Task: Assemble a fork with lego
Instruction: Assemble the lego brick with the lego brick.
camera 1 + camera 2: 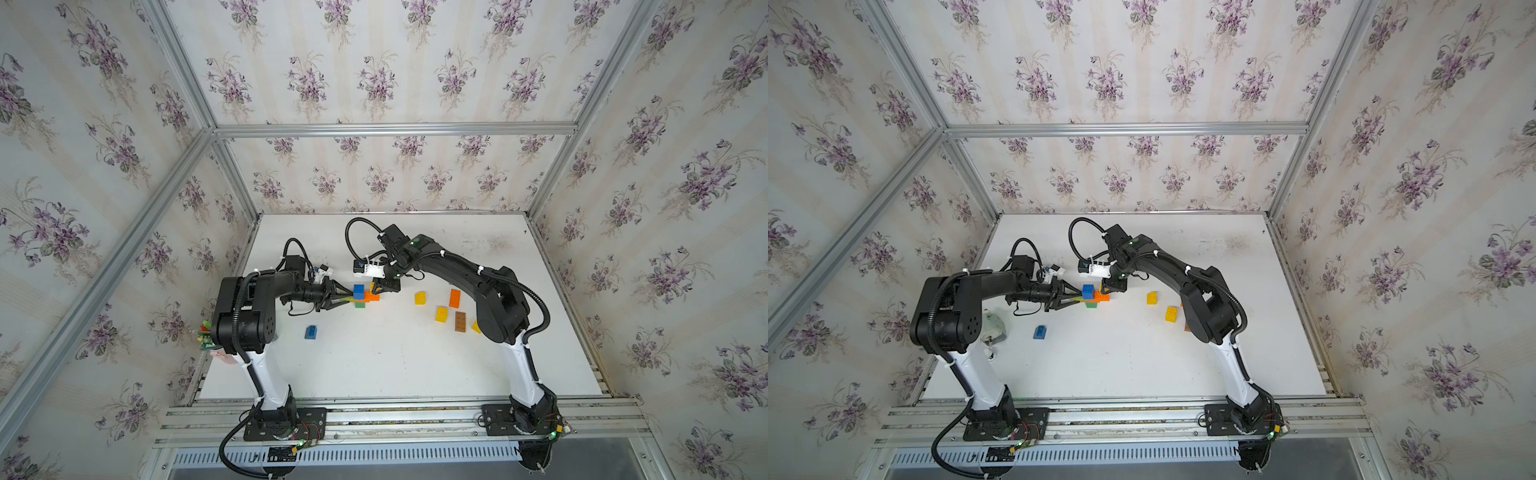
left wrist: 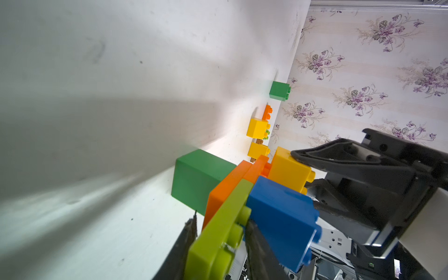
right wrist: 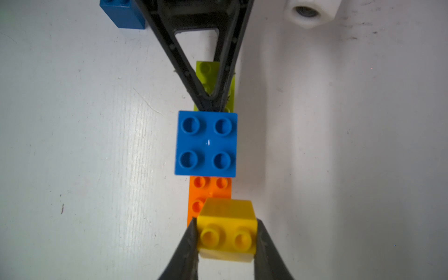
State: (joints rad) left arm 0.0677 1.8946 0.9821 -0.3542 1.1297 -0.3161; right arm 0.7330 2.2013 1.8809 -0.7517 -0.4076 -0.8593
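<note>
My left gripper (image 2: pixel 221 230) is part open around the lime green flat plate (image 2: pixel 218 242). That plate is part of a little build near the middle of the white table (image 1: pixel 374 365). An orange brick (image 3: pixel 211 191) joins onto it, a blue square brick (image 3: pixel 206 143) sits on top, and a dark green brick (image 2: pixel 196 179) sits under the orange one.

My right gripper (image 3: pixel 226 232) pinches a yellow brick (image 3: pixel 226 218) by its two sides, right at the far end of the orange brick. I cannot tell if the yellow one is pressed on.

The right wrist view shows the four round studs on the blue square brick, but not the dark green brick. The left wrist view shows that one well. It also shows another green brick (image 2: pixel 279 91) far off by the table's edge, which I cannot find in the top views.

In a top view I see loose bricks: a loose blue brick (image 1: pixel 311 332) near my left arm, and a loose yellow brick (image 1: pixel 420 298), a second yellow brick (image 1: pixel 441 314), a loose orange brick (image 1: pixel 454 298) and a brown brick (image 1: pixel 460 321) near my right arm.
</note>
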